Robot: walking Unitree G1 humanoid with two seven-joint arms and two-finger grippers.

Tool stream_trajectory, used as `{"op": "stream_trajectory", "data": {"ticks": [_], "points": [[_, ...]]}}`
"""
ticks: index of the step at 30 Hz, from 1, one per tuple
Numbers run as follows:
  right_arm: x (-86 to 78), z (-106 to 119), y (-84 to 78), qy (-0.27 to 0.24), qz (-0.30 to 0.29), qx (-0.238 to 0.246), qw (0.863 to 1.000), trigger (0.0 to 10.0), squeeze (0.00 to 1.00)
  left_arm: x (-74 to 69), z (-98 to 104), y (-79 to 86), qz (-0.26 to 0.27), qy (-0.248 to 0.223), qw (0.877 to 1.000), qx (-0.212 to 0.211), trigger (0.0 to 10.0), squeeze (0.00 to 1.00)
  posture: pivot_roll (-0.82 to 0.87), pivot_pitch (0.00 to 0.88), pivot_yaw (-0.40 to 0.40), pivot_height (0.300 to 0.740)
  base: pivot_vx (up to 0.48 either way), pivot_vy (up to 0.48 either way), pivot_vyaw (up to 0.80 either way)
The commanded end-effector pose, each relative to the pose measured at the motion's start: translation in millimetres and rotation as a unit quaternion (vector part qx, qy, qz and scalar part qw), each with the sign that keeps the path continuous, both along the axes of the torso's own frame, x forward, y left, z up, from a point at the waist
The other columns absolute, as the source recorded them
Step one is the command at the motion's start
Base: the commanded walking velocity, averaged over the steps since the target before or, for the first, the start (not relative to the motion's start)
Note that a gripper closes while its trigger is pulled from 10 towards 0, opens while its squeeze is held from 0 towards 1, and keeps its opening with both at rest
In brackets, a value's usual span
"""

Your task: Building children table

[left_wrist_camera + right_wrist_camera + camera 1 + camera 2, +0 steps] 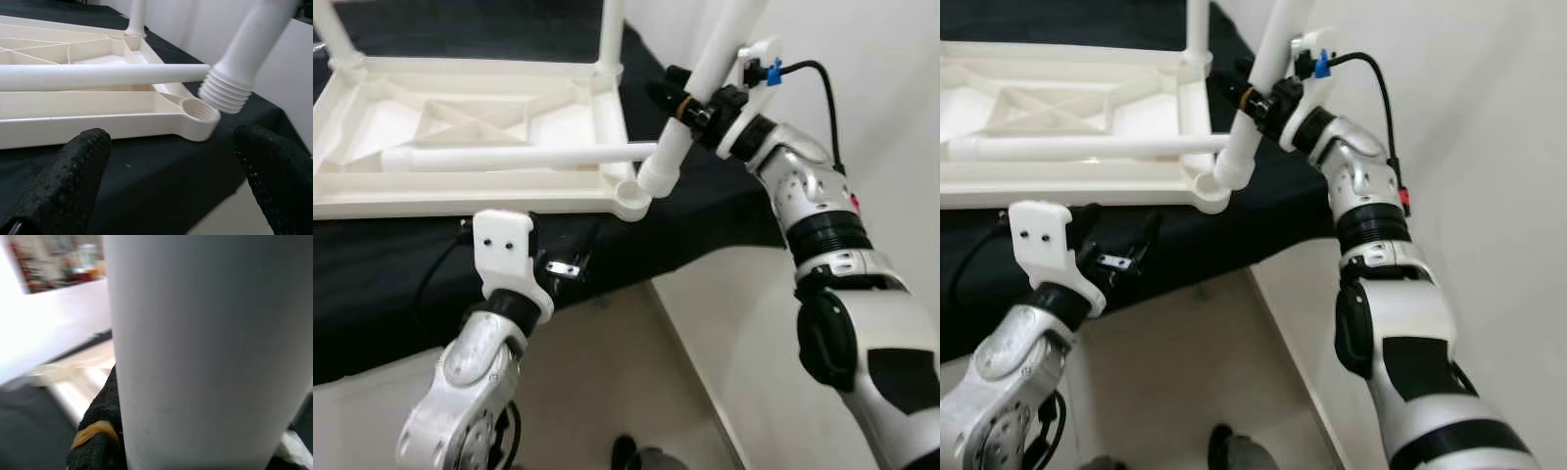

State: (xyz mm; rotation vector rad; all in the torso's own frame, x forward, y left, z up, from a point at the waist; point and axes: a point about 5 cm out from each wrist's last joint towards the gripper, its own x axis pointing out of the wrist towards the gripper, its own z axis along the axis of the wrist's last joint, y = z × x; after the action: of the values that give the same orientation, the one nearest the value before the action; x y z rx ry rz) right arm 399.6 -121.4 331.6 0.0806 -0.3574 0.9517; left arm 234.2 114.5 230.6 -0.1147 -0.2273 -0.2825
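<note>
The right gripper (690,103) is clamped on a white leg (700,93), tilted, its threaded end (224,93) just above the corner socket (199,111) of the upturned tabletop (460,191) on a black cloth (705,215). The left gripper (171,181) is moving below that corner, fingers (73,176) apart. A loose leg (509,157) lies across the tabletop beyond them.

place: indoor room, likely home
walls: plain white wall (1489,147)
floor: beige floor (607,382)
surface: black cloth (724,211) under work area
background: blurred shelves (54,259)
</note>
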Motion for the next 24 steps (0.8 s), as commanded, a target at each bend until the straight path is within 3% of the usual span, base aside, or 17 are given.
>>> {"op": "stream_trajectory", "data": {"ticks": [1, 4, 6, 7, 8, 9, 15, 16, 17, 21, 23, 24], "points": [[-3.3, 13, -3.6, -0.017, 0.023, 0.01, 1.0, 10.0, 0.0, -6.3, 1, -6.4, -0.016, -0.001, 1.0, -0.01, 10.0, 0.0, 0.04, 0.228, -0.128, 0.74, 0.0, 0.0, 0.0], [-4.3, 13, 0.0, -0.015, 0.044, 0.005, 0.999, 10.0, 0.0, -7.1, 0, -6.2, -0.017, 0.001, 1.0, -0.013, 10.0, 0.0, 0.04, 0.228, -0.128, 0.74, 0.0, 0.0, 0.0], [-8.6, 11, 7.7, -0.019, 0.101, -0.006, 0.995, 10.0, 0.0, -9.1, -2, -7.2, -0.019, 0.004, 1.0, -0.01, 10.0, 0.0, 0.05, 0.23, -0.133, 0.74, 0.0, 0.0, 0.0], [-8.6, 11, 7.7, -0.019, 0.101, -0.006, 0.995, 10.0, 0.0, -9.1, -2, -7.2, -0.019, 0.004, 1.0, -0.01, 10.0, 0.0, 0.05, 0.23, -0.133, 0.74, 0.0, 0.0, 0.0], [-13.6, 11, 14.8, -0.026, 0.155, -0.02, 0.987, 10.0, 0.0, -11.1, -2, -9.8, -0.029, 0.006, 1.0, -0.01, 10.0, 0.0, 0.06, 0.231, -0.134, 0.74, 0.0, 0.0, 0.0], [-15.2, 11, 17.1, -0.028, 0.172, -0.025, 0.984, 10.0, 0.0, -11.8, -2, -11.1, -0.034, 0.006, 0.999, -0.011, 10.0, 0.0, 0.06, 0.231, -0.134, 0.74, 0.0, 0.0, 0.0], [-15.8, 17, 27.6, -0.044, 0.179, -0.025, 0.983, 10.0, 0.0, -13.2, -1, -15.2, -0.039, 0.002, 0.999, -0.008, 10.0, 0.0, 0.06, 0.228, -0.143, 0.74, 0.0, 0.0, 0.0], [-11.7, 21, 30.7, -0.047, 0.137, -0.004, 0.989, 10.0, 0.0, -12.9, 1, -15.2, -0.035, -0.001, 0.999, -0.01, 10.0, 0.0, 0.06, 0.229, -0.145, 0.74, 0.0, 0.0, 0.0], [-3.3, 20, 31.9, -0.024, 0.059, 0.025, 0.998, 10.0, 0.0, -9.5, 4, -11.6, -0.015, -0.007, 1.0, -0.012, 10.0, 0.0, 0.05, 0.222, -0.144, 0.74, 0.0, 0.0, 0.0], [1.0, 12, 28.5, -0.013, 0.002, 0.044, 0.999, 10.0, 0.0, -6.1, 9, -9.4, -0.002, -0.021, 1.0, -0.002, 10.0, 0.0, 0.05, 0.214, -0.14, 0.74, 0.0, 0.0, 0.0], [-1.0, -4, 22.4, -0.028, -0.056, 0.03, 0.998, 10.0, 0.0, -3.6, 17, -9.4, 0.005, -0.036, 0.999, 0.004, 10.0, 0.0, 0.05, 0.211, -0.138, 0.74, 0.0, 0.0, 0.0], [-1.0, -4, 22.4, -0.028, -0.056, 0.03, 0.998, 10.0, 0.0, -3.6, 17, -9.4, 0.005, -0.036, 0.999, 0.004, 10.0, 0.0, 0.05, 0.211, -0.138, 0.74, 0.0, 0.0, 0.0]]}}
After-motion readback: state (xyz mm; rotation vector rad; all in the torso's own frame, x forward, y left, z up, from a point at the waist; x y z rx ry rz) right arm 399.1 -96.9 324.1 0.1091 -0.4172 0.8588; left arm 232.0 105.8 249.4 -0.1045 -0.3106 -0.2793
